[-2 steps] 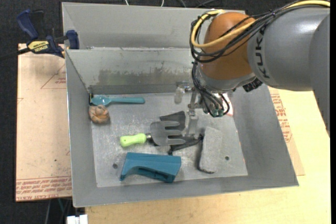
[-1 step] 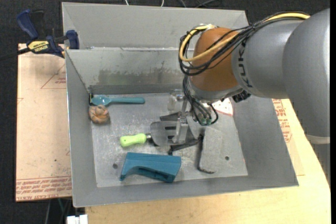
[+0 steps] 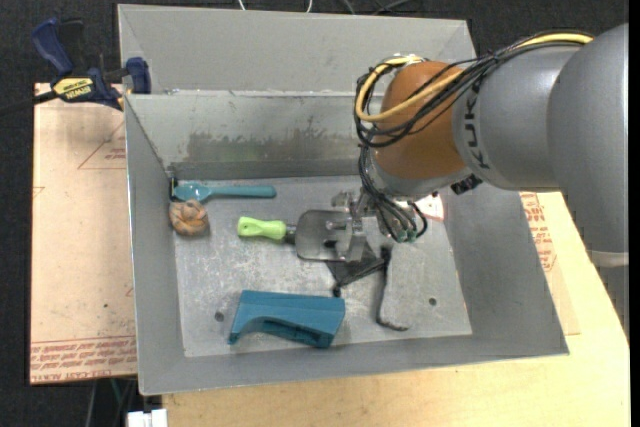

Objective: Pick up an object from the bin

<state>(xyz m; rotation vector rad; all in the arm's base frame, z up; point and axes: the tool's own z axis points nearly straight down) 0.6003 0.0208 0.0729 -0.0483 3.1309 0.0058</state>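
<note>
End effector [image 3: 352, 223] positioned over the grey metal blade of the green-handled scraper [image 3: 266, 229], which lies near the middle of the bin [image 3: 300, 125]; whether it is released or clenched cannot be told. Just in front of the scraper's blade: a small black piece [image 3: 358, 268], then a bent black strip [image 3: 385, 303]. Farther front-left of the scraper: a teal wedge-shaped block [image 3: 285, 318]. Left of the scraper's handle: a brown lump [image 3: 189, 219] and, behind it, a teal spoon [image 3: 222, 191].
</note>
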